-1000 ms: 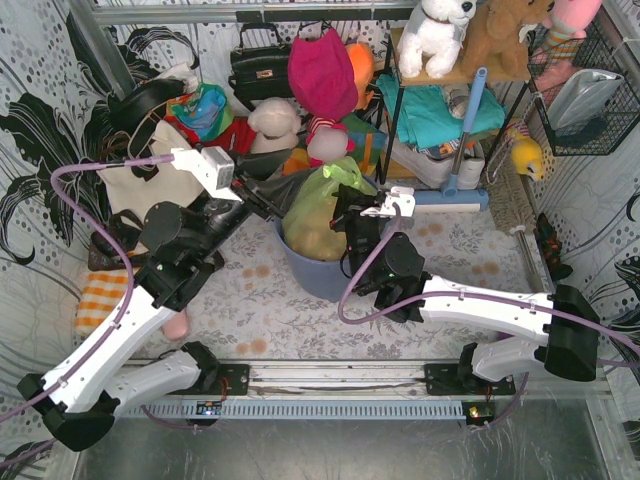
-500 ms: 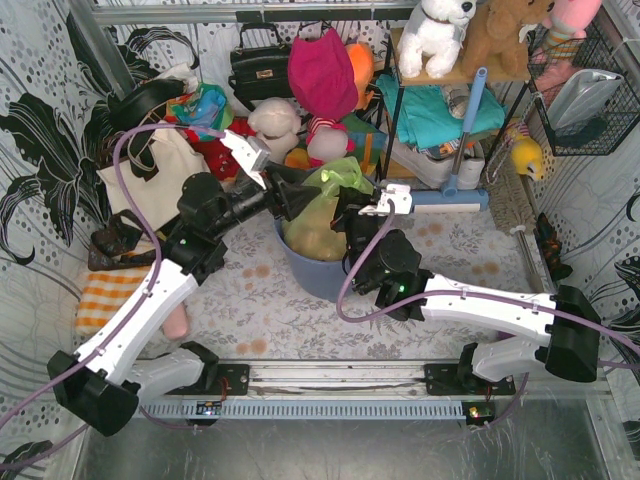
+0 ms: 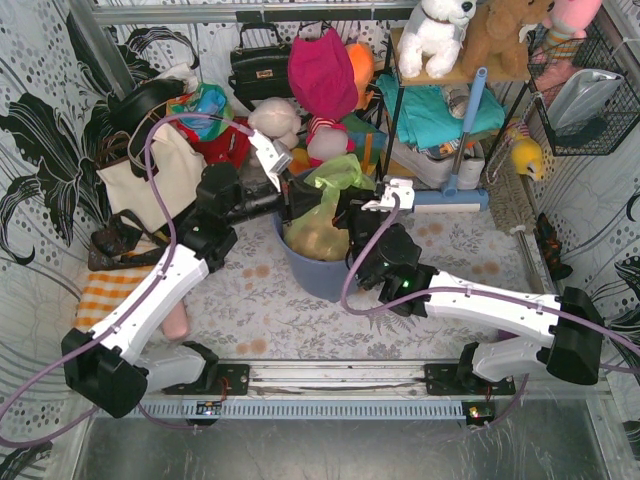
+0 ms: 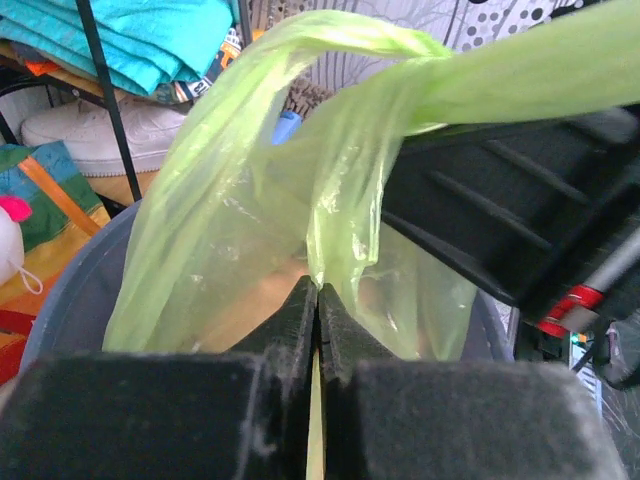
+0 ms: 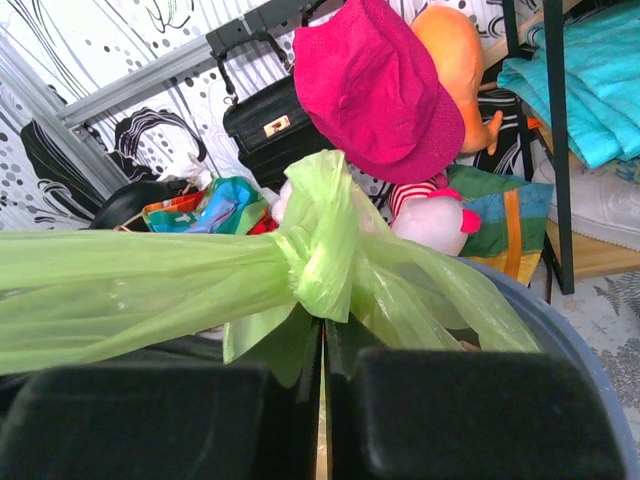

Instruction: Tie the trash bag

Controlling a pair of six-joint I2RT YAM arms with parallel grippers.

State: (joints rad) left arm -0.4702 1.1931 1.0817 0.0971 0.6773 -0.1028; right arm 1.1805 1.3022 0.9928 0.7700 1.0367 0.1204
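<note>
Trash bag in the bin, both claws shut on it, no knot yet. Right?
Wrong on the knot: the right wrist view shows one already formed in the trash bag. The rest holds: bag in the blue-grey bin, left claw and right claw shut on it.

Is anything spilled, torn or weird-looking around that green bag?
Nothing looks spilled or torn. The trash bag sits in the blue-grey bin, its top gathered into a knot. Only oddity: a tail of plastic stretched sideways from it, with the left gripper and right gripper both pinched shut on the bag.
</note>
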